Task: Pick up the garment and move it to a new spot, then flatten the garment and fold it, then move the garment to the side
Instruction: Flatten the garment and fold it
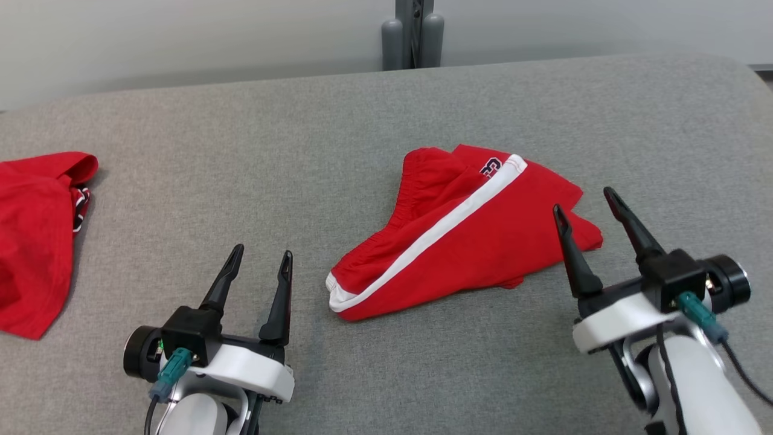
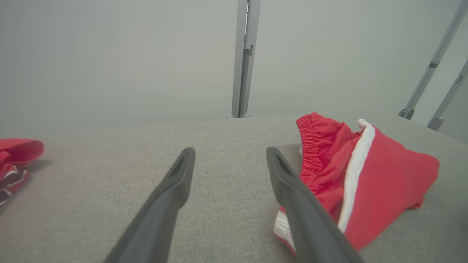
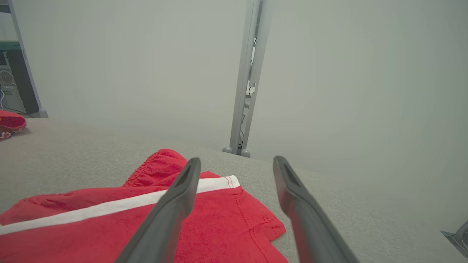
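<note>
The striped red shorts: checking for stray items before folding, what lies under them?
Grey fabric surface meets the red shorts all round. They lie doubled over, so whatever is beneath the cloth is covered.

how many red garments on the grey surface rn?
2: striped shorts just right of centre; a second garment at the far left, cut off by the frame edge. More may lie out of frame.

Two red garments lay on one grey table [image 1: 302,151]: one pair of shorts [image 1: 465,235] with a white stripe, between the left gripper [image 1: 263,251] and the right gripper [image 1: 583,199], and one other garment [image 1: 36,241] well apart, left of the left gripper. The two grippers had two dark fingers [image 1: 281,296] each. One grey post [image 1: 412,36] stood beyond them.
</note>
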